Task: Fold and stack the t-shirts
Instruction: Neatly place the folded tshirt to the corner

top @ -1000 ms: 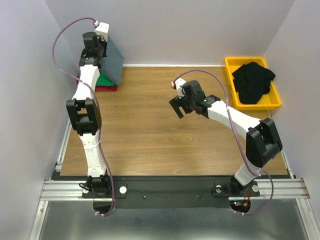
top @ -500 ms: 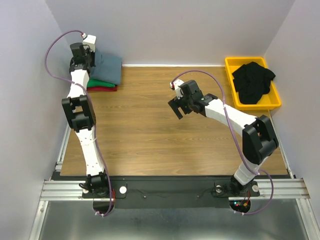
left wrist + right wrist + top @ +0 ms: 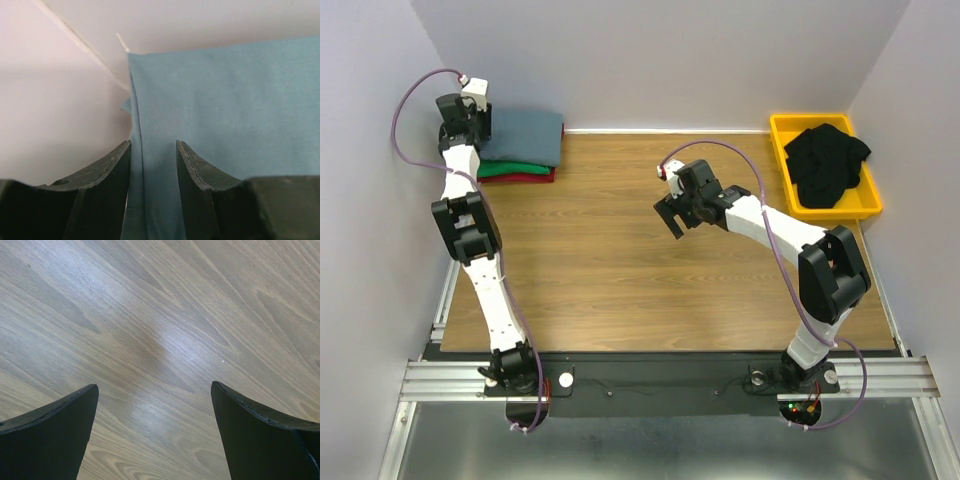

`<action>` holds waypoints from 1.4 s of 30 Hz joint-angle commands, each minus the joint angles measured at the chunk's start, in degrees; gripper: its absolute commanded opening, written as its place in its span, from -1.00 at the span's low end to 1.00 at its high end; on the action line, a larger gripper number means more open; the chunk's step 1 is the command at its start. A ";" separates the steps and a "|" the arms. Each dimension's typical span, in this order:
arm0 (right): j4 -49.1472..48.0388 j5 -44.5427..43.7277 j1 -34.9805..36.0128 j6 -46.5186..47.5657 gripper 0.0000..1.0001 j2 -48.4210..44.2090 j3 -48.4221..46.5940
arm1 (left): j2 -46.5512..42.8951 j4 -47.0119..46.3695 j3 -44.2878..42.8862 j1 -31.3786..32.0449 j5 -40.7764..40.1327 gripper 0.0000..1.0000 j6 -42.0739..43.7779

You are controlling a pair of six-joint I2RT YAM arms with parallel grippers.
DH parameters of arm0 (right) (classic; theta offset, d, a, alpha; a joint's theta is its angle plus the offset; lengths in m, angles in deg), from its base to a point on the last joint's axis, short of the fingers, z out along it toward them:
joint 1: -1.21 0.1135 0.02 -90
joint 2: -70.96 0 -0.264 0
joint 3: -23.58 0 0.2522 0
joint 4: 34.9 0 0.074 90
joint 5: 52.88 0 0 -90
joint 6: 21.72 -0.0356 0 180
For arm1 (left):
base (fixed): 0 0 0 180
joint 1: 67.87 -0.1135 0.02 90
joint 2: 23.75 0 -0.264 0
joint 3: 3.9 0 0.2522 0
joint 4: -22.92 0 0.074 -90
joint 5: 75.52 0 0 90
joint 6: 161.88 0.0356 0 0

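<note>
Got the left gripper (image 3: 153, 146) far left, jaws part-way apart astride the folded edge of the slate blue-grey shirt (image 3: 525, 135), stacked on the green shirt (image 3: 510, 168) and red shirt (image 3: 527, 178). Mid-table, got the right gripper (image 3: 154, 386) gaping wide over bare wood. Far right, black shirts (image 3: 828, 162) heaped in the yellow bin (image 3: 782, 160). Light and floppy by the look, probably best pinched at the shoulders.

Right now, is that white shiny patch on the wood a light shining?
Right wrist view: probably yes, glare on the wooden table, just beyond the dark right pincer's tips. Left wrist view: no glare; the blue-grey t-shirt is evenly lit and sharp.
</note>
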 commanded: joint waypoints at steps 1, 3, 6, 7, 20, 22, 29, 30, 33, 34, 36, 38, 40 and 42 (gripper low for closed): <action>-0.17 0.72 0.01 -0.37 1.00 -1.30 -2.60 | -7.67 -2.55 -2.16 -0.98 -3.45 0.03 3.66; -0.17 0.54 0.10 -0.28 1.00 -1.47 -2.16 | -8.90 -2.55 -0.93 -1.24 -3.89 0.03 4.89; -0.17 0.46 0.01 -0.20 1.00 -1.56 -1.72 | -10.57 -2.81 -0.49 -1.51 -3.73 -0.02 5.34; -0.17 0.54 0.01 -0.20 1.00 -1.39 -1.72 | -11.54 -2.72 0.04 -1.51 -2.50 -0.04 5.42; 0.18 3.09 -2.70 -1.34 1.00 -1.82 -3.12 | -19.87 3.17 11.17 -0.81 10.69 0.28 0.86; 0.45 3.62 -3.76 -1.69 1.00 -2.53 -3.39 | -25.13 4.13 14.35 1.38 10.61 0.46 0.94; 2.12 11.70 -13.50 -6.26 1.00 -7.36 -2.16 | -42.27 8.61 30.69 11.92 5.87 0.97 -0.81; 2.21 12.49 -14.56 -7.04 1.00 -8.23 -1.63 | -43.79 8.88 32.28 13.24 4.91 0.97 -1.16; 2.82 16.71 -19.31 -8.37 1.00 -11.49 0.12 | -49.59 9.14 38.61 16.85 4.10 0.97 -4.49; 3.00 17.67 -20.37 -8.98 1.00 -13.32 1.52 | -51.52 9.84 40.45 17.12 5.50 0.97 -6.94; 3.08 18.82 -23.09 -9.51 1.00 -15.00 3.38 | -53.02 11.86 42.31 18.86 7.96 0.97 -7.84; 3.52 19.44 -25.28 -9.77 1.00 -17.11 6.01 | -55.56 12.48 46.42 19.84 7.88 0.97 -8.98; 3.87 19.00 -26.17 -10.48 1.00 -18.17 8.03 | -57.85 12.31 50.21 20.02 8.50 0.97 -9.25; 4.49 18.39 -26.53 -10.39 1.00 -19.57 11.19 | -61.72 11.17 56.62 20.29 7.80 0.97 -9.43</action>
